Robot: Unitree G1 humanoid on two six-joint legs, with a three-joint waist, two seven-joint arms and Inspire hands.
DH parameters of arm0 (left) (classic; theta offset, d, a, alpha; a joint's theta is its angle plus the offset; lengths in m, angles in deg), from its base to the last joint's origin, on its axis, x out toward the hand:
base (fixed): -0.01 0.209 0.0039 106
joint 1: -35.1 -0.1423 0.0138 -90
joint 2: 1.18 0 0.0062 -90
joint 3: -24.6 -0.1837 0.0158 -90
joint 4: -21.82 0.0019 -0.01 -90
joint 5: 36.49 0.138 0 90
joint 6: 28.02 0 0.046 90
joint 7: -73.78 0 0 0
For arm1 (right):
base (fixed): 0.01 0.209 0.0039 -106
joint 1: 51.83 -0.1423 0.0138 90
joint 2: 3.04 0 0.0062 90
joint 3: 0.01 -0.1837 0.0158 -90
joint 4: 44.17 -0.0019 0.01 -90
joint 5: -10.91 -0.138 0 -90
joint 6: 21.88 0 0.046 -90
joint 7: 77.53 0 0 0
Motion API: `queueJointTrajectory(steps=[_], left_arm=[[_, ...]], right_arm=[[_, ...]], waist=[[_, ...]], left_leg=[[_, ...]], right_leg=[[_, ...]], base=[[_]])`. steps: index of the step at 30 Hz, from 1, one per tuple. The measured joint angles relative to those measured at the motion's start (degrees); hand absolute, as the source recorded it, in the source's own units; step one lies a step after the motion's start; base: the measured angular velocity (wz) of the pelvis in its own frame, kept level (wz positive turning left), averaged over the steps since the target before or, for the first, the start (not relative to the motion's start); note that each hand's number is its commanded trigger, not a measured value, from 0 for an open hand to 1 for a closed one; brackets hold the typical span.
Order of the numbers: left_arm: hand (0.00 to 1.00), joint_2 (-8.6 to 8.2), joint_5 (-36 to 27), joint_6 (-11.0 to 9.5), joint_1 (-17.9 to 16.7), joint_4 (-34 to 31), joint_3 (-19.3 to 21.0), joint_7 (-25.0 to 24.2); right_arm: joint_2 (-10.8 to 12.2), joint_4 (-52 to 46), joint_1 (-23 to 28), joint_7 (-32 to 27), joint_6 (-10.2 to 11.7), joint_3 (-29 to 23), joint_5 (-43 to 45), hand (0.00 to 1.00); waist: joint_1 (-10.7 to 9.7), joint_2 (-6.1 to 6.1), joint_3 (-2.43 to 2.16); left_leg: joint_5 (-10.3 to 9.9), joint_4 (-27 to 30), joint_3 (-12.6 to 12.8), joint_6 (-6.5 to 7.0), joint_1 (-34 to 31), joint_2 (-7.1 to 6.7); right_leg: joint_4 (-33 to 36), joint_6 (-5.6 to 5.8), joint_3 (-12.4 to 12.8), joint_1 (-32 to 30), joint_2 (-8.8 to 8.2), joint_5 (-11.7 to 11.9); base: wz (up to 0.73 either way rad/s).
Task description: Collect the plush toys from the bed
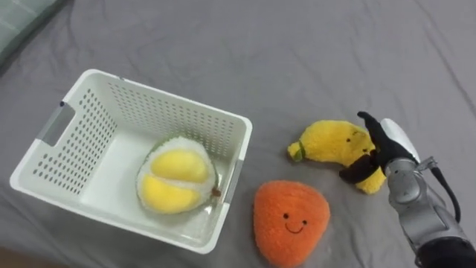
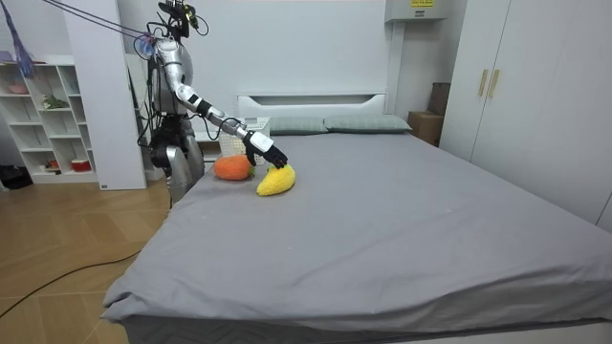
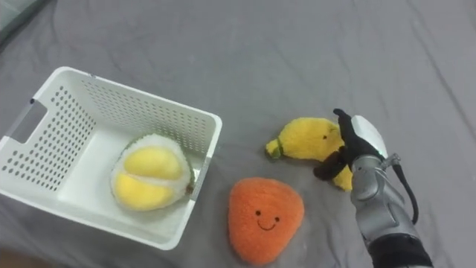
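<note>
A yellow banana plush (image 1: 327,141) lies on the grey bed to the right of a white perforated basket (image 1: 171,97). My right hand (image 1: 387,145) comes in from the lower right and is at the banana's right end, with dark fingers open astride it. An orange plush with a smiling face (image 1: 290,219) lies in front of the banana, near the basket's right corner. Inside the basket sits a round yellow and white durian-like plush (image 1: 175,175). In the room view I stand at the bed's side, right arm stretched out to the banana (image 2: 275,180).
The grey sheet (image 1: 312,52) stretches far and right of the toys. A pale pillow edge (image 1: 18,26) shows at the top left. The room view has pillows (image 2: 359,123) at the bed's head, a white shelf (image 2: 43,115) and a wardrobe (image 2: 535,96).
</note>
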Motion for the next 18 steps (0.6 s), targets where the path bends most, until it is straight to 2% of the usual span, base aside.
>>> queueJointTrajectory(steps=[4, 6, 8, 13, 18], left_arm=[[0.0, 0.13, 0.0, 0.06, 0.26, 0.29, -0.11, 0.1], [0.0, 0.24, 0.02, 0.03, 0.72, 0.3, -0.29, 0.09], [0.0, 0.34, 0.0, 0.04, 0.71, 0.41, -1.36, 0.07], [0.0, 0.56, -1.11, 0.0, 0.83, 0.19, -3.58, 0.04], [0.0, 1.02, -1.07, -0.01, 0.82, -0.11, -3.61, -0.03]], right_arm=[[-0.38, 1.85, -0.71, -1.05, 0.55, 0.64, 0.02, 0.0], [-1.36, 3.8, -1.71, -1.41, 1.0, 1.95, 0.02, 0.0], [-1.91, 4.09, -1.9, -1.59, 1.03, 2.73, 0.05, 0.0], [-2.08, 7.79, -3.46, -2.77, 1.22, 2.74, 0.53, 0.0], [-2.22, 11.78, -5.46, -4.71, 1.56, 2.74, 1.36, 0.0]], waist=[[-0.16, -0.13, 0.18], [-0.05, -0.43, 0.48], [-0.02, -0.44, 0.5], [-0.14, 0.03, 0.82], [0.46, 0.35, 1.02]], left_leg=[[0.06, 0.26, -1.28, -0.06, -0.96, -0.14], [0.12, 0.33, -1.89, -0.11, -1.32, -0.16], [0.12, 0.35, -2.13, -0.11, -1.46, -0.2], [0.12, 1.24, -3.3, -0.11, -2.36, -0.34], [0.13, 1.25, -3.86, -0.15, -2.63, -0.34]], right_leg=[[-0.07, 0.03, -1.21, -0.34, -0.09, -0.03], [-0.12, 0.03, -1.52, -0.34, -0.07, -0.04], [-0.17, 0.03, -1.67, -0.34, 0.08, -0.04], [-0.23, 0.03, -3.75, -0.3, -0.02, -0.03], [-0.25, 0.03, -5.05, -0.31, 0.02, -0.03]], base=[[0.15], [0.16], [0.08], [0.13], [0.05]])
